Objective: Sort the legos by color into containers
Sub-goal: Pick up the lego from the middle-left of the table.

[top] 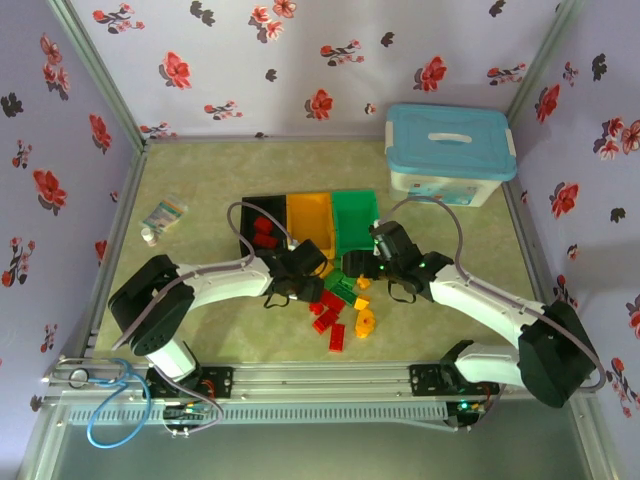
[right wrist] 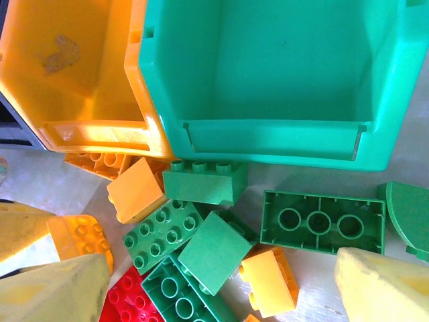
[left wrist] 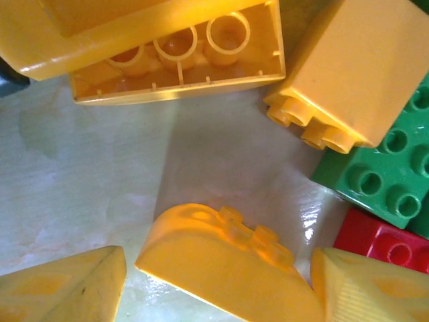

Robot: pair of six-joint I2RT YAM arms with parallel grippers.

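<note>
Black, orange-yellow and green containers stand side by side at mid-table. Red legos lie in the black one. Loose red, green and orange legos are piled just in front of the bins. My left gripper is low over the pile's left side and open. Its fingers flank a rounded orange brick lying on the table, with a thin gap on the left. My right gripper hovers open over a green brick and a small yellow one, before the green bin.
A white box with a light-blue lid stands at the back right. A small packet lies at the left. Flowered walls close in three sides. A blue cable loops by the left arm's base.
</note>
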